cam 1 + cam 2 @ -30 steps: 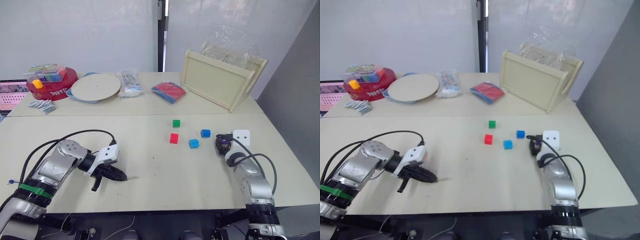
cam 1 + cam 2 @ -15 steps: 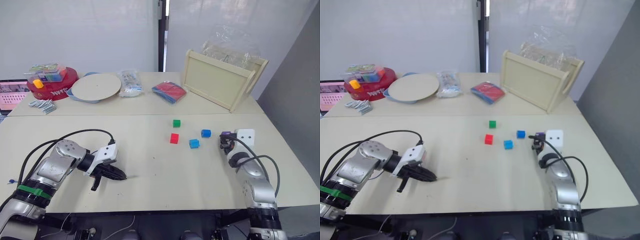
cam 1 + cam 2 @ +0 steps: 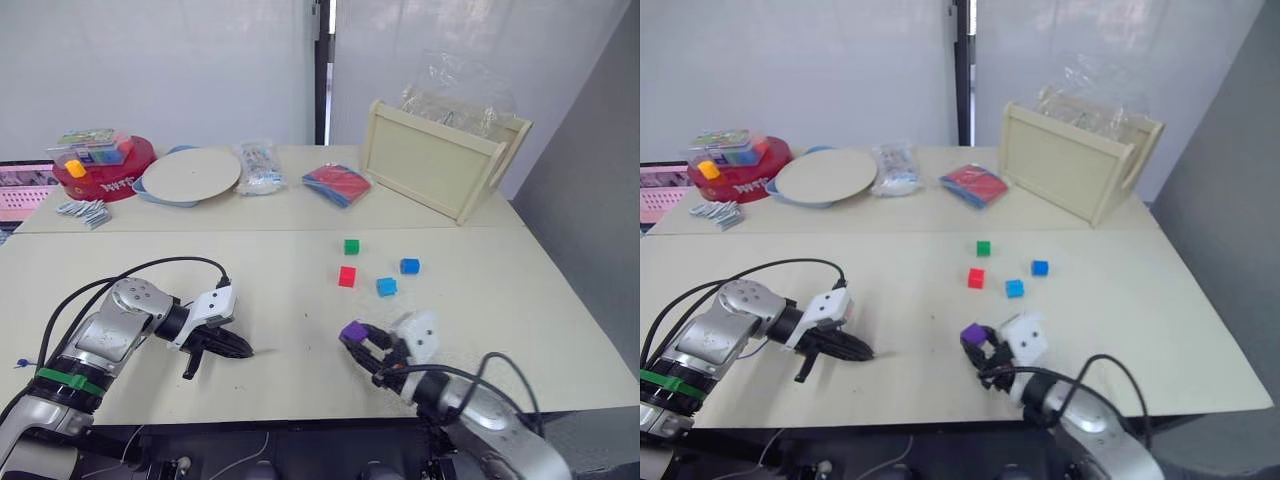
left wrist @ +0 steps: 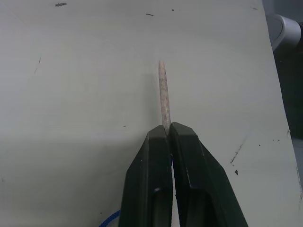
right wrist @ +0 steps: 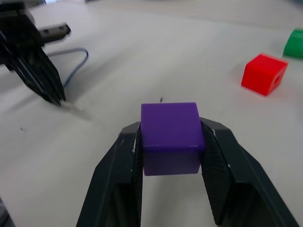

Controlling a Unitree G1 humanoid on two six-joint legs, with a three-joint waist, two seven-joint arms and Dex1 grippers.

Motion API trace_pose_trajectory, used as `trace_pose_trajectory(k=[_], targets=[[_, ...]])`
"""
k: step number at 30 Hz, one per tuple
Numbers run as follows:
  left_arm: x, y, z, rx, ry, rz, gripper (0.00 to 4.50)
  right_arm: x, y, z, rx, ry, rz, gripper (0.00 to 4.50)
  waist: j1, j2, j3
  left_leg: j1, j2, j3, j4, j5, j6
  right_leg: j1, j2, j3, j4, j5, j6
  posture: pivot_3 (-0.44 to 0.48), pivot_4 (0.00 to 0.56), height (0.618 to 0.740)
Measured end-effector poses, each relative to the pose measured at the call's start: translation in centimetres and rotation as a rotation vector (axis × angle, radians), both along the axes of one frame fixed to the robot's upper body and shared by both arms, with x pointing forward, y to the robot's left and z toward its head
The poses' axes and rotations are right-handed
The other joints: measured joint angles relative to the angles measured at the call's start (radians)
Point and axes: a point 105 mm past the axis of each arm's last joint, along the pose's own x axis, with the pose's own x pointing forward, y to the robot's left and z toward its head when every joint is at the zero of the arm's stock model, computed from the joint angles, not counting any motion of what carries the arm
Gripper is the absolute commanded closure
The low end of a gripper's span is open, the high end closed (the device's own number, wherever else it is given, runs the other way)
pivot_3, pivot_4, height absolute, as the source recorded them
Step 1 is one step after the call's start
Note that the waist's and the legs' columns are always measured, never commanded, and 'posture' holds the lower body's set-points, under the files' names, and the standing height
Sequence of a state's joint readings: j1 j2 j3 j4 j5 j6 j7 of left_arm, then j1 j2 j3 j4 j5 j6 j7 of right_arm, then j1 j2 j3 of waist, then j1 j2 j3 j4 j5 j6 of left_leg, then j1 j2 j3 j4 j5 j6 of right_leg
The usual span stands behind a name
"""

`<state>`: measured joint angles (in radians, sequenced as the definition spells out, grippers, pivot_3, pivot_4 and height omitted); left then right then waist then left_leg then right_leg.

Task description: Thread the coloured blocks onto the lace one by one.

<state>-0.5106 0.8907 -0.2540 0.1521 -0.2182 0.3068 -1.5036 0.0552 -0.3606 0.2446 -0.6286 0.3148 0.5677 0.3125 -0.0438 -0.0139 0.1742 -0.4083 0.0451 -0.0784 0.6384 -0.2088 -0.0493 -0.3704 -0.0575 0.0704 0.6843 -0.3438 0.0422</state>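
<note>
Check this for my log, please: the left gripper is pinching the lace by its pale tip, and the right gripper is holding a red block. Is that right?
Not quite. The block in the right gripper is a purple block, as the right wrist view shows; the red block lies loose on the table. The rest stands: the left gripper is shut on the lace at its pale tip.

You have 5 coloured blocks: 1 purple block (image 5: 170, 135), 1 red block (image 3: 347, 276), 1 green block (image 3: 351, 246) and 2 blue blocks (image 3: 387, 287) (image 3: 410, 266). You have 1 lace (image 4: 164, 100), 1 wooden tray (image 3: 440, 160) and 1 round plate (image 3: 190, 173).
</note>
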Motion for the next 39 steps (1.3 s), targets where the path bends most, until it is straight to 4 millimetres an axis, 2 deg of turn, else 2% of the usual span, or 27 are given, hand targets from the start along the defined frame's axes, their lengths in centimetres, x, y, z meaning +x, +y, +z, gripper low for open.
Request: trace_pose_trajectory(k=[3, 7, 9, 12, 16, 20, 23, 27, 32, 39], targets=[[-0.1, 0.1, -0.1, 0.004, 0.003, 0.003, 4.50, 1.0, 0.1, -1.9, -0.035, 0.018, -0.033, 3.35, 0.001, 0.000, 0.000, -0.001, 0.000, 0.000, 0.000, 0.000, 0.000, -0.001, 0.000, 0.000, -0.001, 0.000, 0.000, 0.000, 0.150, 0.740], [-0.1, 0.2, -0.1, 0.007, 0.005, 0.005, 4.50, 1.4, 0.4, -2.1, -0.054, -0.015, -0.010, 3.35, 0.001, 0.000, 0.000, 0.000, 0.000, 0.000, 0.000, 0.000, 0.000, 0.000, 0.000, 0.000, 0.000, 0.000, 0.000, 0.000, 0.150, 0.740], [-0.1, 0.3, -0.2, 0.010, 0.004, 0.006, 4.50, 1.4, 0.5, -2.1, -0.047, -0.012, -0.004, 2.30, 0.000, 0.000, 0.000, 0.000, 0.001, 0.000, 0.000, 0.000, 0.000, 0.000, 0.000, 0.000, 0.000, 0.000, 0.000, 0.000, 0.150, 0.740], [0.0, 0.6, -0.4, 0.020, 0.009, 0.019, 4.50, 0.8, 0.4, -2.9, -0.034, 0.049, 0.021, 1.31, 0.001, 0.000, 0.000, -0.001, 0.000, 0.000, 0.000, 0.000, 0.000, -0.001, 0.000, 0.000, 0.000, 0.000, 0.000, 0.000, 0.150, 0.740], [-0.1, 0.6, -0.5, 0.020, 0.011, 0.022, 4.50, 0.8, -0.8, -1.8, -0.074, 0.058, 0.139, 0.03, 0.001, 0.000, 0.000, -0.001, 0.000, 0.000, 0.001, 0.000, 0.000, 0.000, 0.000, 0.000, 0.000, 0.000, 0.000, 0.000, 0.150, 0.740], [-0.2, 0.7, -0.5, 0.020, 0.012, 0.021, 4.50, 1.8, -2.3, 1.0, -0.147, 0.006, 0.309, 0.03, 0.000, -0.001, 0.000, 0.000, 0.001, 0.000, 0.001, 0.000, 0.000, 0.000, 0.000, -0.001, 0.000, 0.000, 0.000, 0.000, 0.150, 0.740], [-0.3, 0.8, -0.4, 0.022, 0.005, 0.023, 4.50, 2.7, -2.7, 1.2, -0.206, 0.026, 0.461, 0.03, -0.003, -0.001, 0.000, 0.000, 0.000, 0.000, 0.001, 0.000, 0.000, 0.000, 0.000, 0.000, -0.001, 0.000, 0.000, 0.000, 0.150, 0.740], [-0.6, 0.9, -0.2, 0.028, -0.002, 0.017, 4.50, 3.4, -2.0, 1.9, -0.321, -0.020, 0.730, 0.03, -0.002, -0.001, 0.001, 0.000, 0.001, 0.000, 0.001, 0.000, 0.000, 0.000, 0.001, -0.001, 0.000, 0.000, 0.000, 0.000, 0.150, 0.740], [-0.9, 1.3, 0.1, 0.048, -0.009, 0.018, 4.50, 4.6, -1.0, 1.1, -0.448, -0.075, 0.944, 0.03, 0.000, -0.001, 0.001, -0.001, 0.001, 0.000, 0.001, 0.000, 0.000, 0.000, 0.000, -0.001, -0.001, 0.000, 0.000, 0.000, 0.150, 0.740], [-1.8, 1.1, -0.1, 0.054, 0.005, 0.010, 4.50, 6.7, -0.7, -0.3, -0.534, -0.097, 1.052, 0.03, 0.000, -0.001, 0.001, 0.000, 0.001, 0.000, 0.002, 0.000, 0.000, 0.000, 0.000, -0.001, 0.000, 0.000, 0.000, 0.000, 0.150, 0.740]])
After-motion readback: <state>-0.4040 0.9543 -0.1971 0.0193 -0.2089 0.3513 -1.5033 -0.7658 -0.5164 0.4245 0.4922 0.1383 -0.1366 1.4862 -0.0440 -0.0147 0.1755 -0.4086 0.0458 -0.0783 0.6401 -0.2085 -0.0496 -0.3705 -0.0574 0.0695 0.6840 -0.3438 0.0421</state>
